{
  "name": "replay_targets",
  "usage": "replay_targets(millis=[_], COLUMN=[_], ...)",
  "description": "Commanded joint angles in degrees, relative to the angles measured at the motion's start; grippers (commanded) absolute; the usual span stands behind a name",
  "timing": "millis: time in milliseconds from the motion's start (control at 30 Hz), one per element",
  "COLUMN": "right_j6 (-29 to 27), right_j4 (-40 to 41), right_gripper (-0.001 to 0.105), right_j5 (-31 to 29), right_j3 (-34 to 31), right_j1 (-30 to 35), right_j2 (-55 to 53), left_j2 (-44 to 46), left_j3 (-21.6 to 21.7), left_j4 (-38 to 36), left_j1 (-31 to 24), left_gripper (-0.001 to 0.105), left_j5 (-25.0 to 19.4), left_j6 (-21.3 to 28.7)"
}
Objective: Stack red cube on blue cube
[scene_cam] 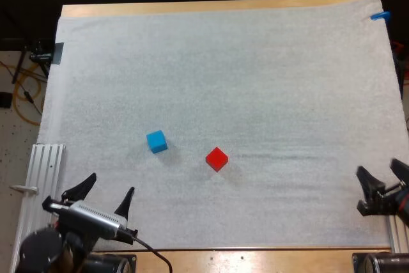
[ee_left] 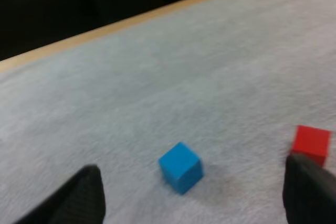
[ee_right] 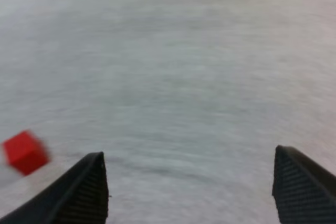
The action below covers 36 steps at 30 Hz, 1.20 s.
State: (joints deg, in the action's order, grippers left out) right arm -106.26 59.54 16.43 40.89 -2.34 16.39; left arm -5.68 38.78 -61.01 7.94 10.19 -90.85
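The red cube (scene_cam: 216, 158) and blue cube (scene_cam: 156, 140) sit apart, nearer the surface's (scene_cam: 255, 81) near edge. The left hand (scene_cam: 112, 183) at its near left corner and the right hand (scene_cam: 378, 167) at its right edge both gape, empty.

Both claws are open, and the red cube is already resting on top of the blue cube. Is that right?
Not quite. In the high view the red cube lies on the mat, apart from the blue cube. The left claw and right claw are indeed open.
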Motion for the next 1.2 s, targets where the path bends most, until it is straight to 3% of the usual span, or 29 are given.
replay_targets(millis=[0, 267, 433, 633, 733, 1167], right_j6=[-1.3, -4.3, -4.4, -2.8, -1.5, 0.6], right_j4=[0.1, 2.7, 2.0, -1.0, -3.8, -8.5], right_gripper=[0.064, 0.064, 0.064, 0.064, 0.064, 0.064], right_j5=[2.0, 2.9, -0.2, -6.0, -9.6, -9.8], right_j3=[2.6, 13.4, 19.5, 23.9, 25.0, 32.2], right_j1=[-2.1, -16.3, -29.6, -40.1, -42.2, -45.2], right_j2=[3.4, 19.7, 30.5, 44.6, 51.9, 74.2], left_j2=[-2.9, -13.9, -14.8, -14.8, -14.8, -14.8], left_j3=[2.3, 11.8, 12.8, 12.8, 12.8, 12.8], left_j4=[-2.1, -12.3, -14.7, -15.3, -15.3, -15.3], left_j1=[2.1, 10.6, 11.9, 11.9, 11.9, 11.9], left_gripper=[0.067, 0.067, 0.067, 0.067, 0.067, 0.067], left_j5=[0.5, 0.6, 0.6, 0.3, 0.3, 0.3], left_j6=[1.7, 3.9, 3.9, 3.9, 3.7, 3.7])
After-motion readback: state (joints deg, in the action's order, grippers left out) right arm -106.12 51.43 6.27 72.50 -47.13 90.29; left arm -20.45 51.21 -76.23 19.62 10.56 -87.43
